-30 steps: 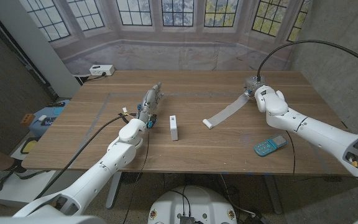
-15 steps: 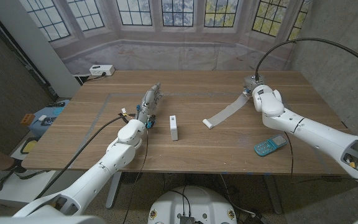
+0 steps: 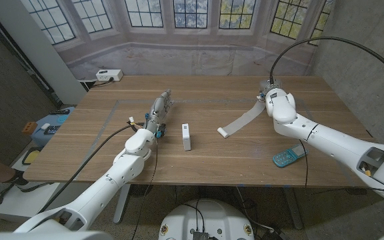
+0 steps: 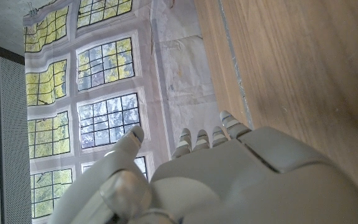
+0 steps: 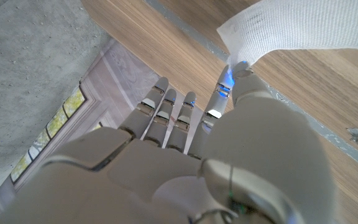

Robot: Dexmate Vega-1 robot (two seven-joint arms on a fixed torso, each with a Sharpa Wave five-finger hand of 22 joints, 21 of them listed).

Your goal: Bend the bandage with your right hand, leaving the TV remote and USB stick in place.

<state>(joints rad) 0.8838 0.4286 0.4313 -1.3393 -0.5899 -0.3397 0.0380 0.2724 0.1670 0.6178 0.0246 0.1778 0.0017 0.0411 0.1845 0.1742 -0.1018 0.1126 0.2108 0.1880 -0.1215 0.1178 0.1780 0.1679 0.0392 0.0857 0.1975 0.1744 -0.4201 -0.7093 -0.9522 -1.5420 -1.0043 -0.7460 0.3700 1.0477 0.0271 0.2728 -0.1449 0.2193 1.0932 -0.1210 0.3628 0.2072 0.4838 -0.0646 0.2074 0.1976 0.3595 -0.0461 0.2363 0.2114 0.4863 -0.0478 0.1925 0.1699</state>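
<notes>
Bandage (image 3: 241, 121) is a pale strip on the right half of the tabletop (image 3: 112, 147), long axis diagonal: near free end with a small fold sits toward table centre, far end runs up and out to the right hand (image 3: 277, 102). Right hand is at that far end; right wrist view shows the bandage (image 5: 303, 31) end lifted off the wood and pinched at the tip of the thumb against a finger (image 5: 224, 93), other fingers straight and together. So right hand is holding the bandage by its end, rest of the strip lying on the wood.

Key relation: the strip extends from the right hand toward table centre and toward the robot, so a bend means carrying the held end back along that axis over the free end. My read: grip is made, fold not yet done.

Left hand (image 3: 159, 112) is well apart, on the left half, fingers extended and holding nothing; left wrist view shows the left hand (image 4: 229, 180) over bare wood with fingers close together.

TV remote (image 3: 290, 156), teal, lies near the front right edge beside the right forearm, well clear of the strip. USB stick (image 3: 187, 136), white, lies near centre between the left hand and the bandage's free end, not touching either. Risk as I judge it: dragging the free end toward the stick.
</notes>
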